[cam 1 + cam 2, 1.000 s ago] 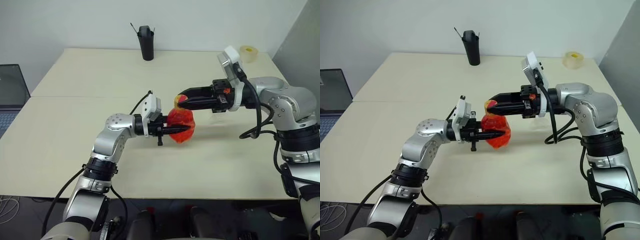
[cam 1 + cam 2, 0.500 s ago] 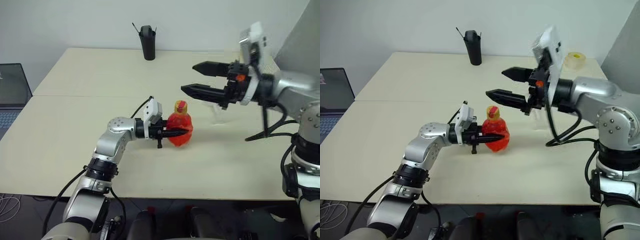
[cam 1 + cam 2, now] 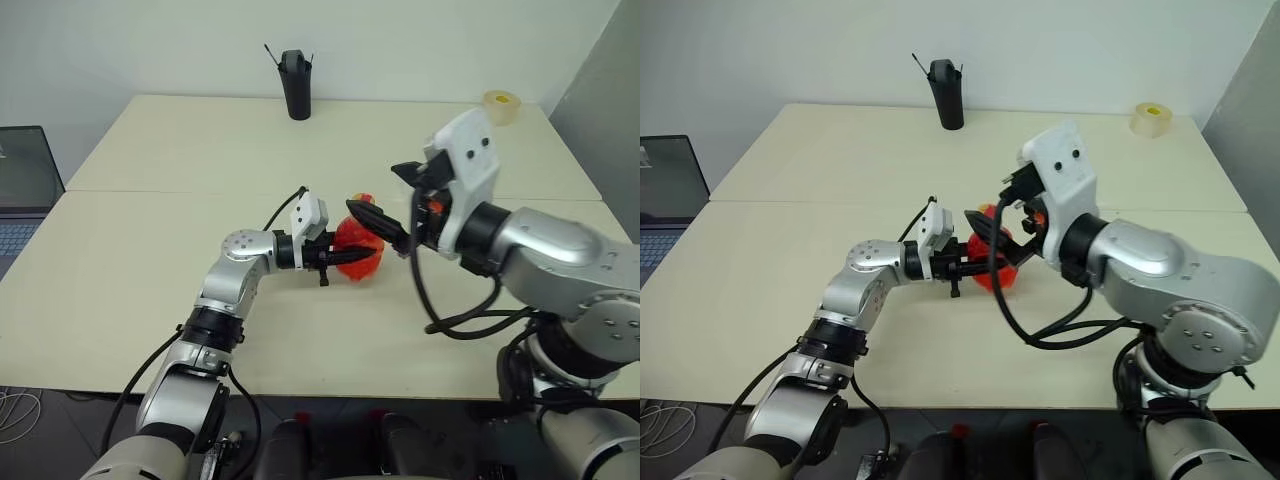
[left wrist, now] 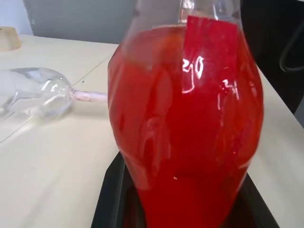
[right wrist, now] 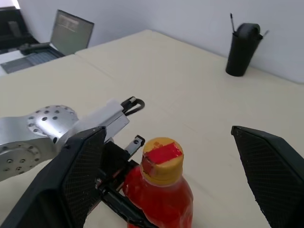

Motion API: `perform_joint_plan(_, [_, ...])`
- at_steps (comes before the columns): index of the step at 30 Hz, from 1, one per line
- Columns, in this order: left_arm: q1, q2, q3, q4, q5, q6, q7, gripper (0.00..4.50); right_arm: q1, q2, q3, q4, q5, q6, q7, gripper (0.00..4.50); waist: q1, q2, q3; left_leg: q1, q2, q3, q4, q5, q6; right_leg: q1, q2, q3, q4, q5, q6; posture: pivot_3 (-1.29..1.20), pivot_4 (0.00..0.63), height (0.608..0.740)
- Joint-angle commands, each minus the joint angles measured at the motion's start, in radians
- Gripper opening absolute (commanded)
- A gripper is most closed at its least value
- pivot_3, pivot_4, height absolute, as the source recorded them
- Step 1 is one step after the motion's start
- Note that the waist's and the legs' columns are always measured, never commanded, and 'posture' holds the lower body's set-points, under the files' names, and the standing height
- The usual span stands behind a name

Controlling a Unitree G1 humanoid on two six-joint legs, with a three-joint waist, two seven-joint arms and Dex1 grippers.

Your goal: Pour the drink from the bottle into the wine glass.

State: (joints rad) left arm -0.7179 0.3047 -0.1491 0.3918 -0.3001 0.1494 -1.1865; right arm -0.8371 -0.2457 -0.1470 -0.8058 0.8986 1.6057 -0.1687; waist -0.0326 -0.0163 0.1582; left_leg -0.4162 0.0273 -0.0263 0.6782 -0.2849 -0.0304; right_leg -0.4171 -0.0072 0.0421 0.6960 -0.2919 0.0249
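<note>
Above a cream table (image 3: 150,150) is a small clear bottle (image 3: 358,248) of bright red drink (image 4: 190,142), held upright over the table's middle. The left gripper (image 3: 345,257) is clamped around the bottle's round body from the side. The right gripper (image 5: 175,175) hovers just above the bottle with its two black fingers (image 5: 80,175) spread wide on either side of the tan cap (image 5: 163,156), touching nothing. The cap appears to be on, so the step in hand is likely unscrewing it: the right fingers should centre on the cap and close squarely while the left grip keeps the bottle from turning or tipping. The wine glass (image 4: 38,95) lies on its side on the table near the bottle, beyond the right arm. A tall black cup (image 3: 293,85) stands at the far edge, a tape roll (image 3: 501,104) at the far right corner, and a laptop (image 3: 25,185) sits off to the left before a plain pale wall.
</note>
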Motion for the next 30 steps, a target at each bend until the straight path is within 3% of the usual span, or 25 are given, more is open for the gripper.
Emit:
perform_joint_plan(1, [-0.041, -0.017, 0.015, 0.003, -0.005, -0.046, -0.003, 0.87, 0.014, 0.001, 0.027, -0.021, -0.014, 0.009, -0.099, 4.5, 0.0, 0.0, 0.0, 0.0, 0.0, 0.0, 0.0, 0.0, 0.0, 0.0, 0.0, 0.0, 0.0, 0.0, 0.0, 0.0, 0.15, 0.74])
perform_joint_plan(14, [-0.055, -0.024, 0.018, 0.031, 0.005, -0.071, -0.015, 0.87, 0.034, 0.18, -0.011, 0.017, -0.025, 0.009, -0.269, 4.5, -0.004, 0.0, 0.0, -0.001, 0.0, 0.001, 0.0, 0.0, 0.0, -0.002, 0.001, 0.001, 0.001, 0.0, 0.0, 0.0, 0.15, 0.74])
perform_joint_plan(24, [-0.039, -0.012, 0.021, 0.002, 0.0, -0.059, -0.007, 0.87, 0.03, 0.194, -0.016, 0.051, -0.011, 0.009, -0.293, 1.16, -0.012, 0.0, 0.0, -0.001, 0.0, 0.001, 0.0, 0.0, 0.0, -0.002, 0.001, 0.001, 0.001, 0.0, 0.0, 0.0, 0.15, 0.74])
perform_joint_plan(30, [-0.036, -0.01, 0.025, 0.0, 0.003, -0.057, -0.004, 0.82, 0.026, 0.175, -0.017, 0.066, 0.01, 0.009, -0.273, 1.15, -0.013, 0.0, 0.0, -0.001, 0.0, 0.001, 0.0, 0.0, 0.0, -0.002, 0.001, 0.001, 0.001, 0.0, 0.0, 0.0, 0.15, 0.74])
